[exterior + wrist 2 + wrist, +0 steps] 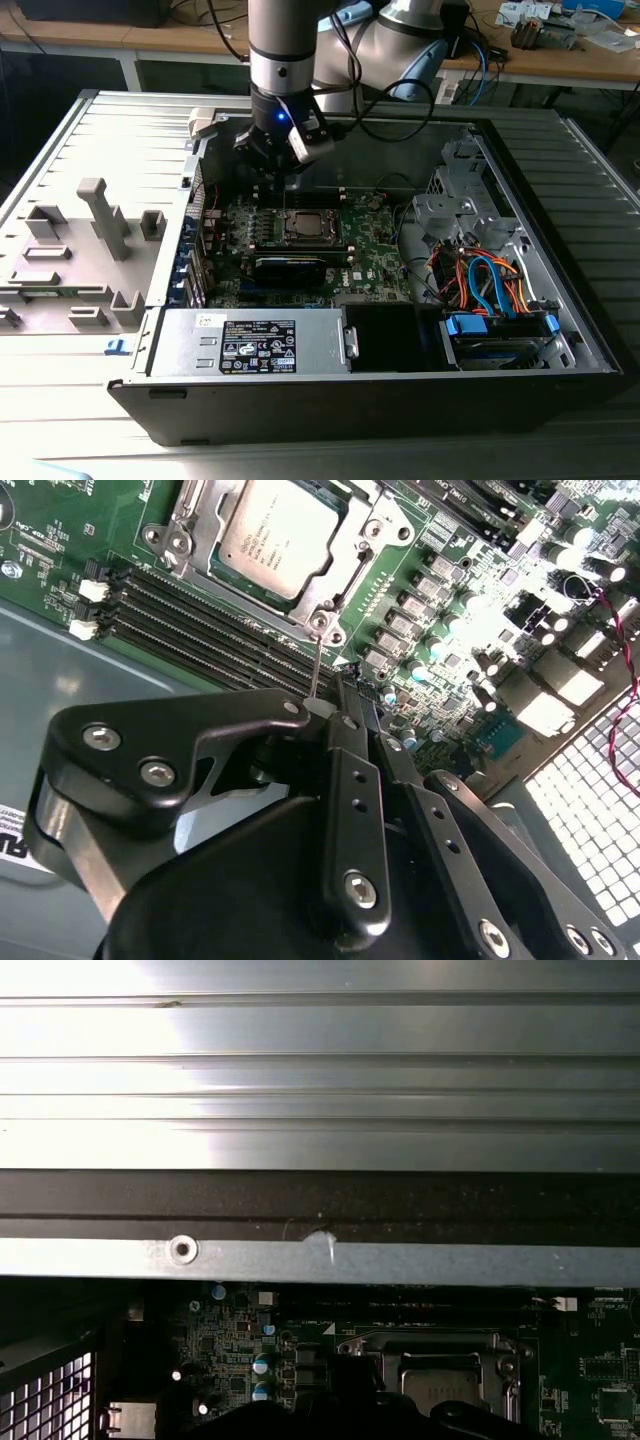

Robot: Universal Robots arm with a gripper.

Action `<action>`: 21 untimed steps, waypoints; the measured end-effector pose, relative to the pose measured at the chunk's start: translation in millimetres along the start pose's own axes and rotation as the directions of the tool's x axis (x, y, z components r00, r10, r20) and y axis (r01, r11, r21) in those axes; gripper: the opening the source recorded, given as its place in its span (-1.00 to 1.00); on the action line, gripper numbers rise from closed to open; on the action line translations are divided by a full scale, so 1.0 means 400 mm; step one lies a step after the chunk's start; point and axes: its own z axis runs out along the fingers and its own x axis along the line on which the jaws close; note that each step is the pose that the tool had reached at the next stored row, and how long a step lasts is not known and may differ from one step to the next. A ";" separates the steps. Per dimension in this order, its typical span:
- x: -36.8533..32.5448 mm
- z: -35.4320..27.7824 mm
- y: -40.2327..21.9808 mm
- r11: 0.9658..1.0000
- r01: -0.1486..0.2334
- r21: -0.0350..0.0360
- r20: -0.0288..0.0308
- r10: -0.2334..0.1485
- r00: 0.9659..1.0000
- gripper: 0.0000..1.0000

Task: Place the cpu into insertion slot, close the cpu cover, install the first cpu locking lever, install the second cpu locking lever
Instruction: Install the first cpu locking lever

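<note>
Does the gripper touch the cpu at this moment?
Apart. In the second wrist view, the memory slots lie partly in sight between the gripper and the cpu, which sits in its socket.

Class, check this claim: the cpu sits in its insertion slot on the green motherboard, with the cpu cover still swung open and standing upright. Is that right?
Not quite. In the second wrist view the cpu does sit in the insertion slot, but the cpu cover lies flat around the chip, closed rather than upright. The pincer hangs over the thin lever beside it.

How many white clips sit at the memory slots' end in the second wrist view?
2: one clip nearer the cpu, the other beside it; more may be hidden.
</note>
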 end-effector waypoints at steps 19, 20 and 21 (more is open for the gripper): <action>-0.018 0.002 0.000 1.000 0.000 0.000 0.000 0.000 1.000 -0.79; -0.019 0.003 0.000 1.000 0.000 0.000 0.000 0.000 1.000 -0.79; -0.020 0.003 0.000 1.000 0.000 0.000 0.000 0.000 1.000 -0.79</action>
